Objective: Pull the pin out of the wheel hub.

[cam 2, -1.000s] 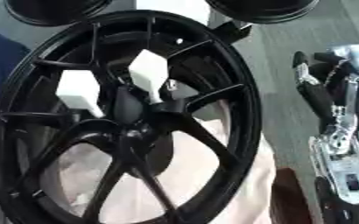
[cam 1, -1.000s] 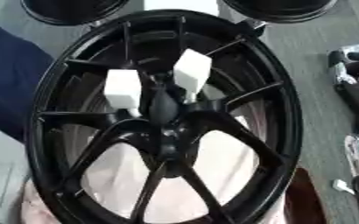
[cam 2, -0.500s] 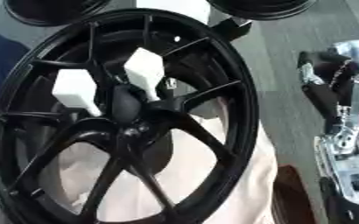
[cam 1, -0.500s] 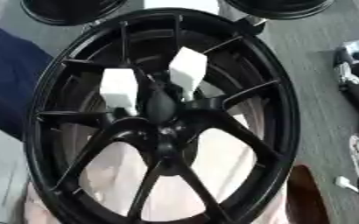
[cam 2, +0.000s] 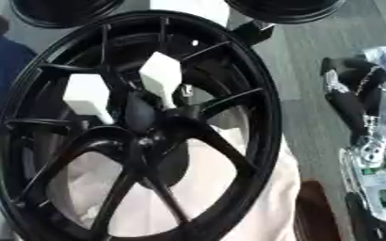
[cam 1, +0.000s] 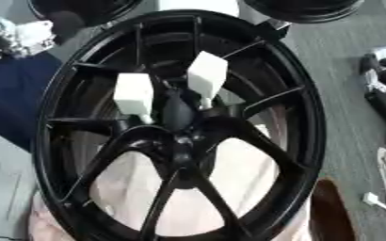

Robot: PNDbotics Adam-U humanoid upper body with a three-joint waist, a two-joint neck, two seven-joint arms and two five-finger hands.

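Two more black rims (cam 1: 81, 9) crowding twelve o'clock, white-headed pins (cam 1: 206, 75) seated in the black spoked wheel hub (cam 1: 180, 136), right robot hand (cam 2: 357, 110) at three o'clock, well apart, fingers relaxed.

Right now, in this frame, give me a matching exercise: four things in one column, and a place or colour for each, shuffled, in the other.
Things:
1. wheel
2. two white pins
3. right hand
4. blue cloth

Places or colours:
A. left of the rim
B. standing in the hub, near the centre
C. right edge, apart from the rim
D. black, fills the middle

Pairs: 1-D, 2-B, 3-C, 4-A
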